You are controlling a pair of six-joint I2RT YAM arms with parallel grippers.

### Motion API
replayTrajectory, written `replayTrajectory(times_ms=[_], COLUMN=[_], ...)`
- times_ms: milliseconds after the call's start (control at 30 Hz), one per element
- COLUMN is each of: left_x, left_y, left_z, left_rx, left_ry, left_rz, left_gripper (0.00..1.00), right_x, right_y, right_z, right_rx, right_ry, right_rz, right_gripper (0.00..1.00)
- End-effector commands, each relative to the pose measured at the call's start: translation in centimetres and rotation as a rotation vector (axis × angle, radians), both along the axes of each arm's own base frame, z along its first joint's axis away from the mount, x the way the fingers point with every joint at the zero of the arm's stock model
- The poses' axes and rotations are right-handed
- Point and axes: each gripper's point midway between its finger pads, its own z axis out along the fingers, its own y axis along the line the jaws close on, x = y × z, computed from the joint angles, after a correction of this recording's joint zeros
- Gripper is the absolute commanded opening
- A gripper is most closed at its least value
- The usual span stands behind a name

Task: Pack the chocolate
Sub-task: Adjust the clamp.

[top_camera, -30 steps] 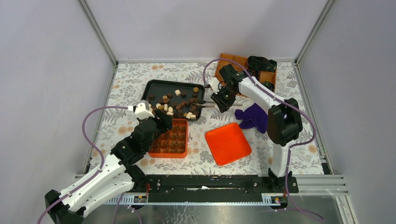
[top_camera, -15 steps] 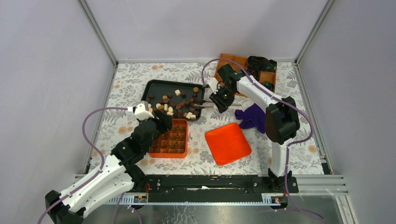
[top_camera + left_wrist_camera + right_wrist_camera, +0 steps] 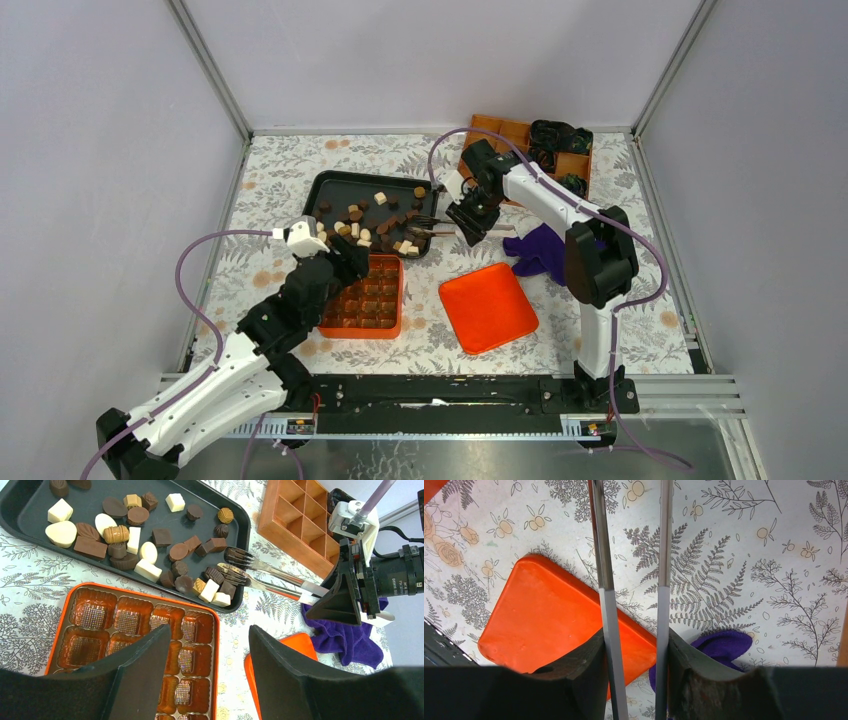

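Observation:
The chocolate (image 3: 380,215) lies loose in a black tray (image 3: 330,180): dark, light brown and cream pieces, shown close in the left wrist view (image 3: 135,535). An orange moulded tray (image 3: 145,630) sits just in front of the black tray, and the cavities I can see hold nothing. My left gripper (image 3: 210,655) is open and empty above its back part. My right gripper (image 3: 470,215) is shut on metal tongs (image 3: 260,575), whose tips rest among the pieces at the black tray's right end. The tong arms (image 3: 603,555) run between my fingers (image 3: 633,650).
An orange lid (image 3: 487,307) lies flat right of the moulded tray. A purple cloth (image 3: 543,250) lies beyond it. A wooden compartment box (image 3: 500,135) with black bundles stands at the back right. Grey walls enclose the flowered table.
My right gripper and the tongs have shifted slightly left, toward the black tray. The left arm has not visibly moved.

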Motion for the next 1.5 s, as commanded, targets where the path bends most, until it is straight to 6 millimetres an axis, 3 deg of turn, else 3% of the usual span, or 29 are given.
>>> replayTrajectory(times_ms=[0,333,567,867,1033,1167,1467], left_x=[0.6,0.5,0.4,0.4,0.5,0.5,0.6], left_y=[0.1,0.0,0.2,0.3,0.3,0.3,0.1], left_z=[1.4,1.6,1.9,2.4,2.5,2.6,2.5], left_rx=[-0.051,-0.06,-0.067,-0.067,-0.065,-0.065,-0.061], left_ry=[-0.053,-0.06,-0.066,-0.076,-0.078,-0.078,-0.077], left_rz=[0.027,0.024,0.028,0.03,0.031,0.03,0.026], left_gripper=[0.66,0.66,0.66,0.66,0.66,0.66,0.67], right_x=[-0.1,0.0,0.4,0.3,0.4,-0.1,-0.1], right_y=[0.5,0.5,1.3,1.7,1.2,0.7,0.1], right_z=[2.0,2.7,4.8,5.6,4.8,3.7,2.4], right_rx=[0.016,0.015,0.075,0.113,0.079,0.039,0.001], right_ry=[-0.02,-0.028,-0.067,-0.085,-0.077,-0.037,-0.02], right_rz=[0.009,-0.003,-0.019,-0.029,-0.032,-0.021,-0.026], right_gripper=[0.46,0.33,0.14,0.0,0.05,0.22,0.41])
